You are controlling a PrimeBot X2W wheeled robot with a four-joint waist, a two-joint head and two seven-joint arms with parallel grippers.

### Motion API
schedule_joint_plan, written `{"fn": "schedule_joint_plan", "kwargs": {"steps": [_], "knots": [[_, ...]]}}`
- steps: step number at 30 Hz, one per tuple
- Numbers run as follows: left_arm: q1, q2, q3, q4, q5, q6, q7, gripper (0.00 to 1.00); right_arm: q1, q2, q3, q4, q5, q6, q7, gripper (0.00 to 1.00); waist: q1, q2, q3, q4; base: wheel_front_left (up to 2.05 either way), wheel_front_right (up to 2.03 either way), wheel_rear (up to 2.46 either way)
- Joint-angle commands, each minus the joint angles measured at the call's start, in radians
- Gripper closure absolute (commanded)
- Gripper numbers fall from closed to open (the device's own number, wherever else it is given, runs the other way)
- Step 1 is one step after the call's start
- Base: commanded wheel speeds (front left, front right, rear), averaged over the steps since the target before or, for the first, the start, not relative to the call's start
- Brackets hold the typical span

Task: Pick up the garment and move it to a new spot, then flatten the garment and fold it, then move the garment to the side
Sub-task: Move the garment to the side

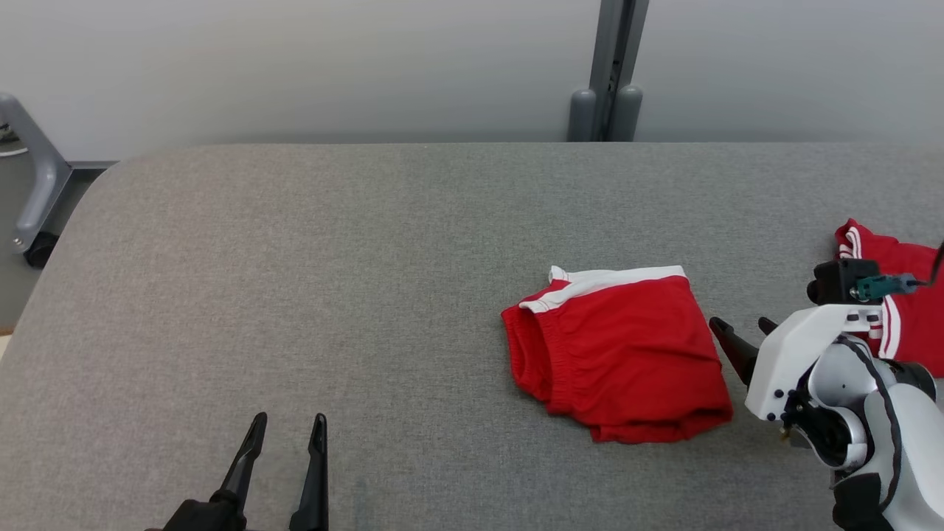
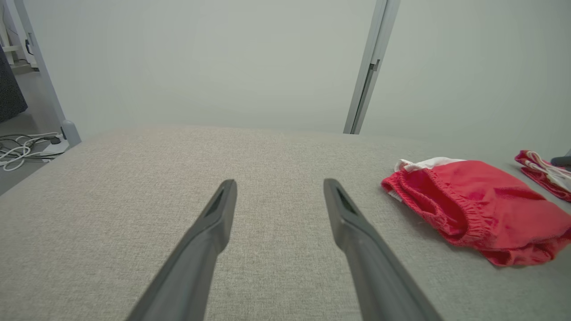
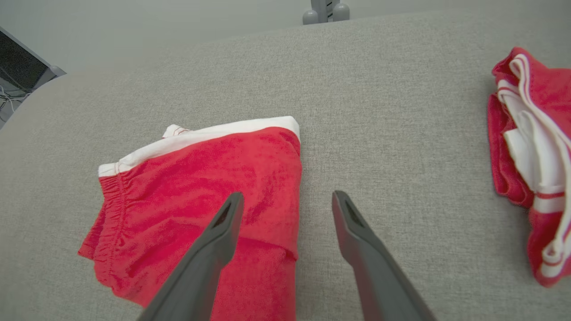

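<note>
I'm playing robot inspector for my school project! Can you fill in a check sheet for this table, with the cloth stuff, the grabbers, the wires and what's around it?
Surface: grey fabric table, flat.
Job's things: red shorts with a white side stripe, lying folded right of the middle.
Clutter: second red-and-white garment, bunched at the right edge.
Grippers: left gripper open, over the table's near edge; right gripper open, at the shorts' right edge, holding nothing.
Cables: white cables on the floor beside the table.
Surroundings: grey wall, grey post behind the table, wheeled frame at the left.
</note>
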Motion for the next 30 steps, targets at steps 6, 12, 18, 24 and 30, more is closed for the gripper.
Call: {"fn": "schedule_joint_plan", "kwargs": {"steps": [6, 12, 18, 24, 30], "knots": [[-0.040, 0.003, -0.017, 0.013, -0.006, 0.005, -0.001, 0.00, -0.093, -0.015, -0.004, 0.158, -0.064, 0.000, 0.061, 0.00, 0.0000, -0.0001, 0.053, 0.068, 0.00, 0.00, 0.00], [-0.051, 0.003, -0.026, 0.013, -0.009, 0.010, -0.002, 0.00, -0.136, 0.004, -0.024, 0.293, -0.050, 0.000, 0.061, 0.00, 0.0000, -0.0001, 0.072, 0.085, 0.00, 0.00, 0.00], [-0.061, 0.003, -0.024, 0.003, -0.003, 0.015, -0.001, 0.00, -0.180, 0.032, -0.017, 0.340, -0.010, 0.000, 0.001, 1.00, 0.0000, -0.0001, 0.088, 0.055, 0.00, 0.00, 0.00], [-0.065, 0.003, -0.005, -0.011, 0.009, 0.011, -0.002, 0.00, -0.246, -0.028, 0.083, 0.253, 0.022, 0.000, -0.050, 1.00, 0.0000, -0.0001, 0.114, -0.042, 0.00, 0.00, 0.00], [-0.105, 0.004, -0.002, -0.027, 0.025, -0.004, -0.001, 0.00, -0.309, -0.168, 0.104, 0.128, 0.046, 0.000, 0.013, 1.00, 0.0000, -0.0001, 0.185, -0.128, 0.00, 0.00, 0.00]]}}
